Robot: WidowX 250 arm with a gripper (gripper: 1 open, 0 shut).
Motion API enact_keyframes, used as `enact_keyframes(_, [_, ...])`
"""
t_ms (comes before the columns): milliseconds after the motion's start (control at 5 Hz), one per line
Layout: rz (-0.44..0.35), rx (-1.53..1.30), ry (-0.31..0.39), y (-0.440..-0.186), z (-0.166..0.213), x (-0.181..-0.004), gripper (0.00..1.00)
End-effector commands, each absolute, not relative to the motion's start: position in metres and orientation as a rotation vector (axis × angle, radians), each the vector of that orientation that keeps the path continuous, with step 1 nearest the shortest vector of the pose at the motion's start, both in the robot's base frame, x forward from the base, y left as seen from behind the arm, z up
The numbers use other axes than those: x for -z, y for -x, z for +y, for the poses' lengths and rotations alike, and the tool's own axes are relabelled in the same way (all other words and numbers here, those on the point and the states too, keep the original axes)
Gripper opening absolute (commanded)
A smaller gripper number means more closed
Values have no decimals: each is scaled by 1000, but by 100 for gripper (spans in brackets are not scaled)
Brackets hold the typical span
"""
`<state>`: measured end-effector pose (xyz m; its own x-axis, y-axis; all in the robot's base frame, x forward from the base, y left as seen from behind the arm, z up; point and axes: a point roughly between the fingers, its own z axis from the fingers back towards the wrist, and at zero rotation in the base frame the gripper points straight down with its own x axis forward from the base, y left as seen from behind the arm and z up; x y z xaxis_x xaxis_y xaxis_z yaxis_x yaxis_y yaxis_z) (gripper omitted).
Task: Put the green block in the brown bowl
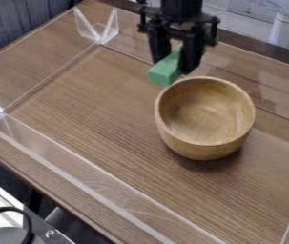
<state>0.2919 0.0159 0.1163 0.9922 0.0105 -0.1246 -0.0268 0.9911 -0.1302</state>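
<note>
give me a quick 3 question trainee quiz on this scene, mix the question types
1. True or false: the green block already lies inside the brown bowl.
2. Multiple choice: where is the green block? A) flat on the table by the bowl B) held between the jaws of the gripper, just beyond the bowl's far-left rim C) at the bottom of the bowl
3. Fill in: the inside of the bowl is ____.

Key: 1 false; 2 B; 3 empty
</note>
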Motion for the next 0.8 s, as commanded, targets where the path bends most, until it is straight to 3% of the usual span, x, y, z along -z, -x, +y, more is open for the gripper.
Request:
enact_keyframes(0, [37,-8,123,-285,18,-127,0])
enact_keyframes(200, [20,-35,121,-290,23,-132,0])
enact_keyframes(600, [-9,67,140,-280,-3,-128,0])
